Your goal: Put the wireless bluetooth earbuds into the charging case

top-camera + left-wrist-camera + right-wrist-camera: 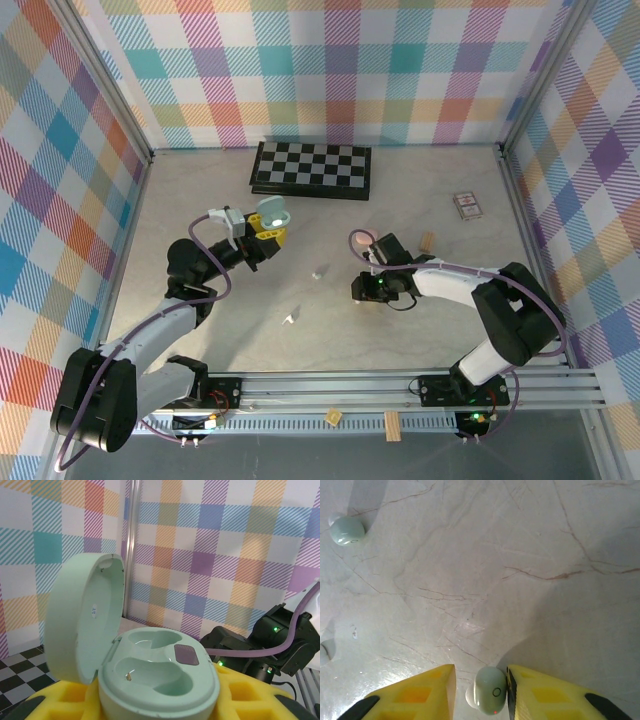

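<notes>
Earbuds point(320, 271) on veined tabletop point(400, 215) between plaid walls point(400, 70).

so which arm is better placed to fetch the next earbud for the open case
Right. The right gripper has a mint earbud between its fingers on the table; the left gripper is busy holding the open mint case, both wells empty.

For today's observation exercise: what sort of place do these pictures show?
Probably a robot test cell, not a home: bright checked panel walls enclose a pale marble-patterned tabletop, and a ribbed metal mounting rail runs along its near edge.
</notes>
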`<state>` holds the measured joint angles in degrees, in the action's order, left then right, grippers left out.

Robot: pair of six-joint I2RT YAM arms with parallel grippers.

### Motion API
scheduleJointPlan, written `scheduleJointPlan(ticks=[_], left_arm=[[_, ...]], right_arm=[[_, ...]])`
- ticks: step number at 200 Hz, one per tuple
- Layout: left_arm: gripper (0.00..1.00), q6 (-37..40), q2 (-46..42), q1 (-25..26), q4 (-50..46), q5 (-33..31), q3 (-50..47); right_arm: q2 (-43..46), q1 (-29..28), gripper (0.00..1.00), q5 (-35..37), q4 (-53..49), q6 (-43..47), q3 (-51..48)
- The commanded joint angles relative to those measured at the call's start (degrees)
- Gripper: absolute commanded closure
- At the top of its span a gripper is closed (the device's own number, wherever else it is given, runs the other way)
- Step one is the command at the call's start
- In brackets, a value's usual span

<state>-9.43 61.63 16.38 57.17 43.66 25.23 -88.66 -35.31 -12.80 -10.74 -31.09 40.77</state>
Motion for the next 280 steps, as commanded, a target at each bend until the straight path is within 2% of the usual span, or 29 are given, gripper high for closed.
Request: scheduleJointPlan(ticks=[1, 38, 153, 212, 257, 280], left_arm=[[0.7, 0.7, -1.4, 0.2, 1.7, 0.8, 1.0], [0.7, 0.8, -1.7, 0.2, 1.5, 0.9, 0.8], [0.7, 1.1, -2.1, 0.2, 1.0, 0.8, 0.5], [0.7, 1.3, -2.3, 0.3, 0.6, 0.7, 0.6], [0.7, 1.2, -1.5, 0.2, 0.8, 0.9, 0.8], [0.7, 1.1, -1.5, 0.3, 0.8, 1.1, 0.9]], right_arm=[[0.7, -0.3, 0.7, -2.1, 1.7, -1.2, -0.9], [0.0, -0.3, 0.77, -2.5, 2.6, -1.7, -1.3], [-3.7, -0.3, 0.75, -2.8, 1.4, -1.1, 0.4], [-1.9, -0.3, 0.76, 0.8, -0.7, -1.9, 0.4], [-1.4, -0.2, 0.67, 0.6, -0.7, -2.0, 0.6], [-1.2, -0.3, 0.66, 1.3, -0.8, -2.6, 0.7]])
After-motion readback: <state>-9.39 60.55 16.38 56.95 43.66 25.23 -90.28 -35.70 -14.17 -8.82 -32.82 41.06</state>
